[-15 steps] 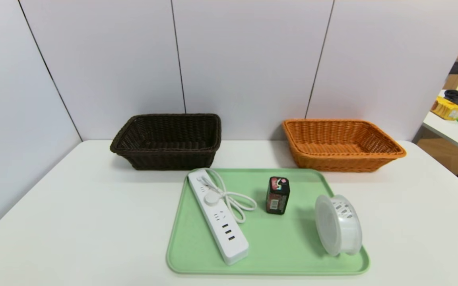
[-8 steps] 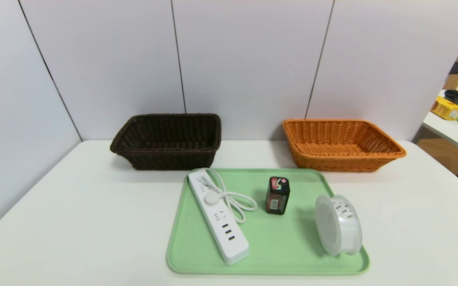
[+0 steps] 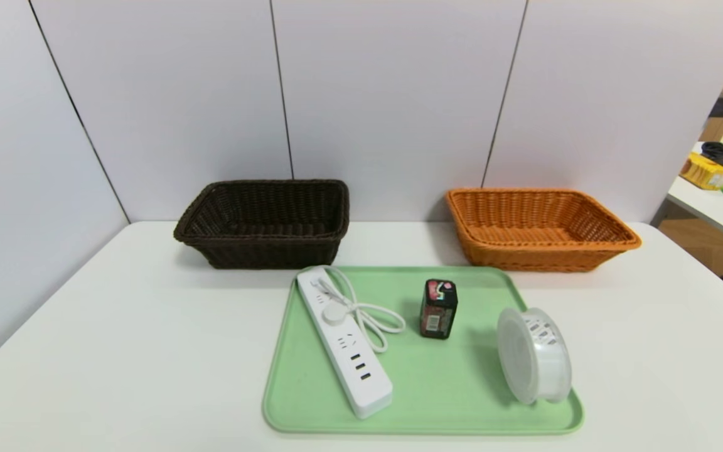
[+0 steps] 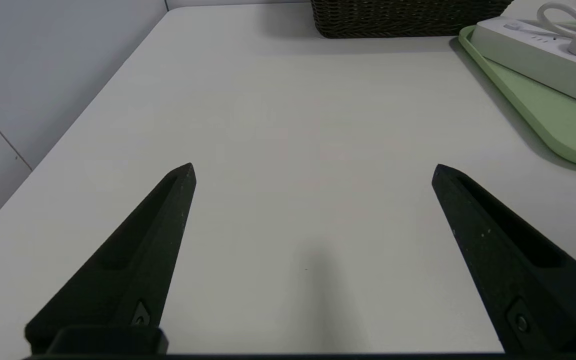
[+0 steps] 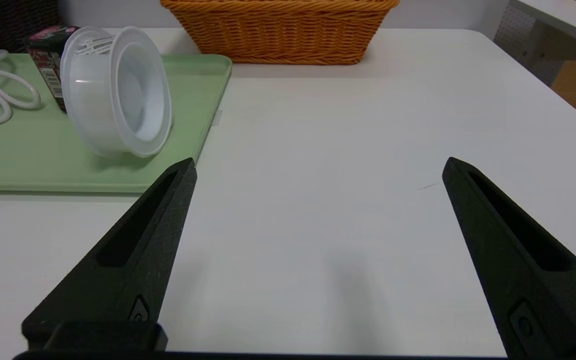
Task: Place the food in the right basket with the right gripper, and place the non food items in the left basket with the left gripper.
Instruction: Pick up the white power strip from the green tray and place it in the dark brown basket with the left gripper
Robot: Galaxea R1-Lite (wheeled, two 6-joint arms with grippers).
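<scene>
White table [image 3: 117, 351], green tray [image 3: 437, 402], grey panel wall [image 3: 386, 94], perhaps shelving far right, both grippers' fingers released.

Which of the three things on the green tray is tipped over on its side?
The round translucent white tub, nearest the tray's right edge: it rests on its curved wall, lid facing sideways. The dark carton stands upright, and the white power strip lies flat.

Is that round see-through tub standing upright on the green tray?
No, the round translucent white plastic tub lies tipped on its side on the flat green plastic tray, its lid facing sideways.
</scene>
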